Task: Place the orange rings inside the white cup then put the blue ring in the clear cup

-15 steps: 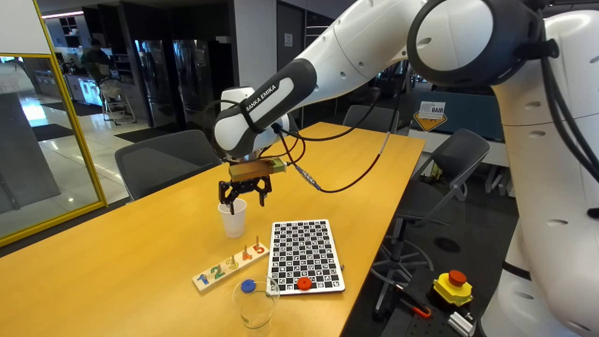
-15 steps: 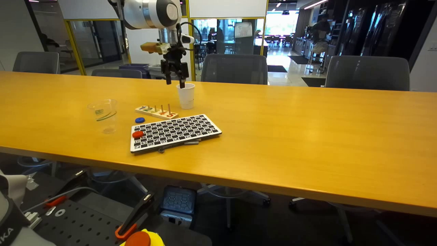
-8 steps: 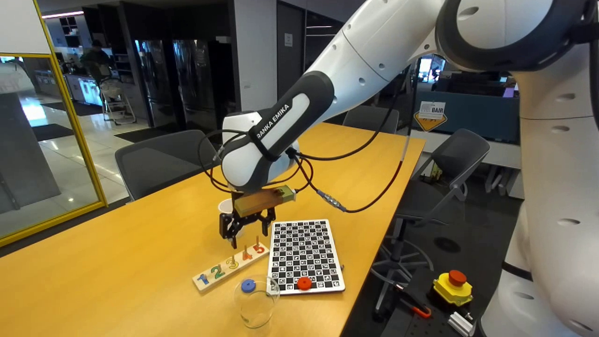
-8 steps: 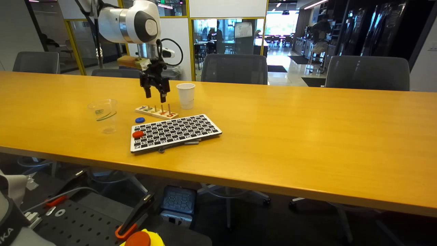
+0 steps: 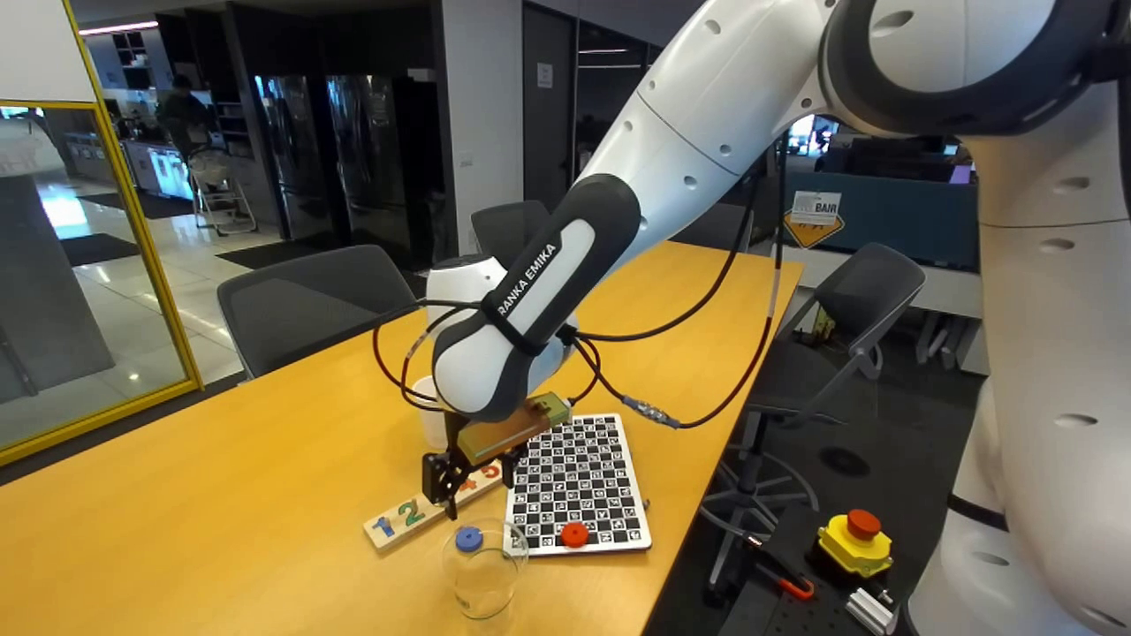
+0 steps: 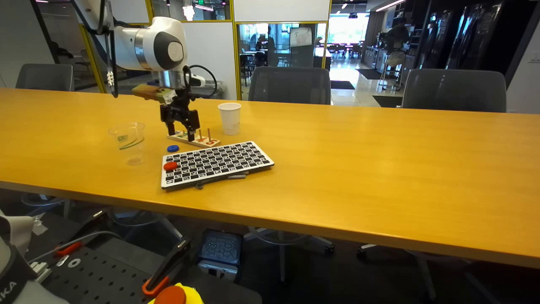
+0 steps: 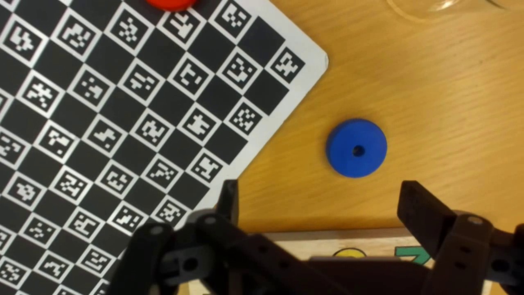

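A black jointed claw [image 7: 318, 200] hung over a pale wooden number strip [image 5: 399, 524] with thin upright pegs [image 6: 209, 134], its two fingers [image 7: 423, 213] spread well apart. The smooth blue ring [image 7: 342, 148], a thick round disc with a small hole, lay flat on the glossy, wood-grained table [image 6: 379, 169], just beside the corner of a white-edged checkerboard panel [image 5: 583, 473] printed with blocky codes. On that panel rested a flat orange-red ring [image 5: 574, 534], cut off by the top edge of the wrist view. The opaque white tapered cup [image 6: 230, 120] stood upright on the table, partly behind the white arm [image 5: 680, 146] in an exterior view; what it held could not be made out. The colourless transparent cup [image 6: 128, 148], crossed by a curved green line, looked faint against the wood; in an exterior view the blue ring showed through it, and the wrist view caught only a sliver of it. The claw hid the strip's middle in an exterior view and much of its length in the wrist view.
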`<state>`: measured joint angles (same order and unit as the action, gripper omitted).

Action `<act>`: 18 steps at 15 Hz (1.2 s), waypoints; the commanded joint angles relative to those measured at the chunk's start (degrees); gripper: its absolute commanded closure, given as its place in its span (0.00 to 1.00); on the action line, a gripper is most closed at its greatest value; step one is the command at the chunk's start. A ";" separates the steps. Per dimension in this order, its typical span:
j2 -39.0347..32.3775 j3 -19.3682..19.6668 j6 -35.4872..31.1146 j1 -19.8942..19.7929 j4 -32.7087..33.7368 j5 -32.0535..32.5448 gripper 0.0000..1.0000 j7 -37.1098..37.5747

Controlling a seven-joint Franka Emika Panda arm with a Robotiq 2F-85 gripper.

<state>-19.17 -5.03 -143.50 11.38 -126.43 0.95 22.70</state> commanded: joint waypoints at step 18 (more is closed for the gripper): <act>-4.27 -0.98 -2.81 3.03 0.68 -0.38 0.00 -2.60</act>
<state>-22.79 -6.09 -145.53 14.03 -126.75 0.95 21.13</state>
